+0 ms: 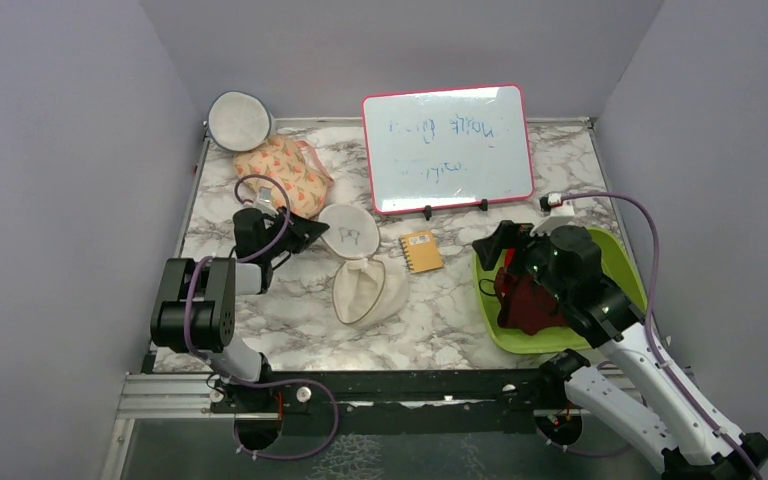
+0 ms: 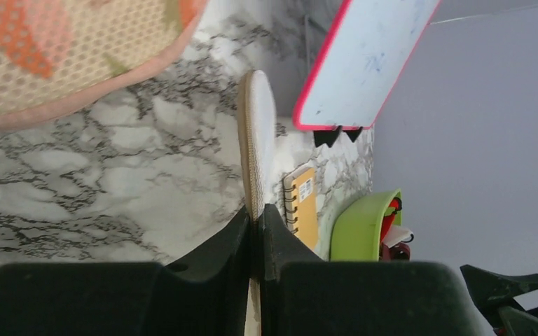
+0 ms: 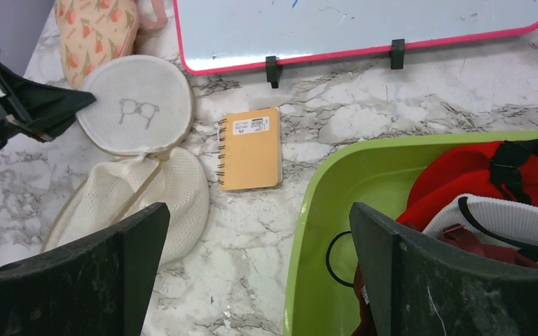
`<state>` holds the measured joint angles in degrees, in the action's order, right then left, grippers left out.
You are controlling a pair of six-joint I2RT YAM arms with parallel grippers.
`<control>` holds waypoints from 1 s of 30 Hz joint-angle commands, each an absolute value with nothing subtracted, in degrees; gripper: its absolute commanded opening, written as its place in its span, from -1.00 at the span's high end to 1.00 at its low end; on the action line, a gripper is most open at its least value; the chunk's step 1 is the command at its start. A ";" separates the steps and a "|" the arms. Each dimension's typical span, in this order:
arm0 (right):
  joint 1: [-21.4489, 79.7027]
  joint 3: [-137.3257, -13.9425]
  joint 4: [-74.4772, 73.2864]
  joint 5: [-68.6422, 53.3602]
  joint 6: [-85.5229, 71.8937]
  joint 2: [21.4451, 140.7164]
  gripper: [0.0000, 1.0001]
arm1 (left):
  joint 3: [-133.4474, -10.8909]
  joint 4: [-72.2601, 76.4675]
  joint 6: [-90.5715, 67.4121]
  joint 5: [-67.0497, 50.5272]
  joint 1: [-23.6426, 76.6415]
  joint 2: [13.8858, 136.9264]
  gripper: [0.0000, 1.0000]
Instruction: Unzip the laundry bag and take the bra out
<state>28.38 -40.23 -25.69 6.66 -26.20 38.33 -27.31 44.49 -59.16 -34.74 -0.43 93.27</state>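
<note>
A cream-white round mesh laundry bag (image 1: 368,290) lies spread open like a clamshell at mid-table on the marble tabletop (image 1: 430,330), just left of a small orange spiral notepad (image 1: 421,250). The left gripper (image 2: 254,217) is pinched tight on the rim of the squiggle-marked upper flap (image 1: 349,231). The flap wants a firm, slow lift up and back so the mouth widens without dragging the bag, while the right gripper (image 3: 259,217), jaws wide and holding nothing above the lime-green plastic tray (image 1: 620,255), crosses over to reach inside; whether a bra lies within cannot be told.
</note>
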 commanded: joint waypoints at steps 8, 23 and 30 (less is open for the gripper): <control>28.21 -40.99 -20.28 -5.96 -23.32 42.20 -0.95 | -18.30 47.55 -50.26 -37.02 -0.75 63.24 1.00; 39.86 -42.75 2.03 -39.32 -35.18 71.11 -0.71 | -14.27 50.04 -25.58 -46.55 5.44 41.59 1.00; 35.53 -48.29 2.02 -42.61 -39.02 72.89 -0.85 | -11.73 50.03 -15.07 -48.56 8.92 37.82 1.00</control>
